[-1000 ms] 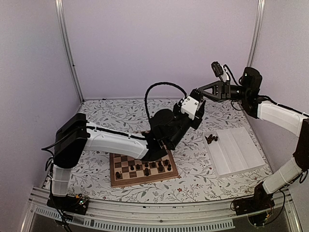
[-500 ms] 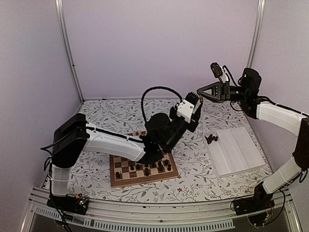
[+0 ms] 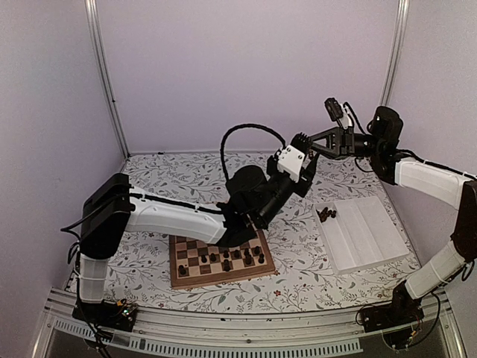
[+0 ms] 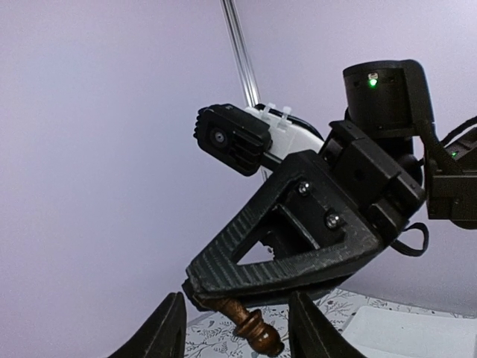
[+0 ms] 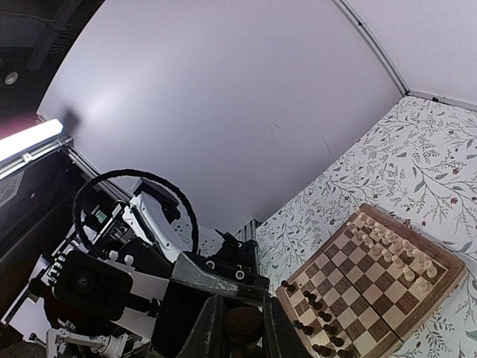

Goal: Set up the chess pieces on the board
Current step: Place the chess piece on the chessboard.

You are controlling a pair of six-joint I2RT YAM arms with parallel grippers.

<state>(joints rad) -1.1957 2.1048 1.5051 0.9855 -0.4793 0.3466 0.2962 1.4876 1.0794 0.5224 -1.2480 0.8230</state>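
Glossy turned-wood chess piece, smooth wooden board.

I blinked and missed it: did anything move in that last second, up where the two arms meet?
The left gripper dipped, then rose back to the right gripper; its open fingers now flank the dark chess piece that the right gripper keeps clamped. Nothing changed hands. The board and tray stayed put.

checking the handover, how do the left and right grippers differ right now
The right gripper is shut on a dark brown chess piece; the left gripper is open, its fingers either side of that piece. The right gripper points leftward, roughly level; the left gripper tilts up towards it. Both hang high above the table.
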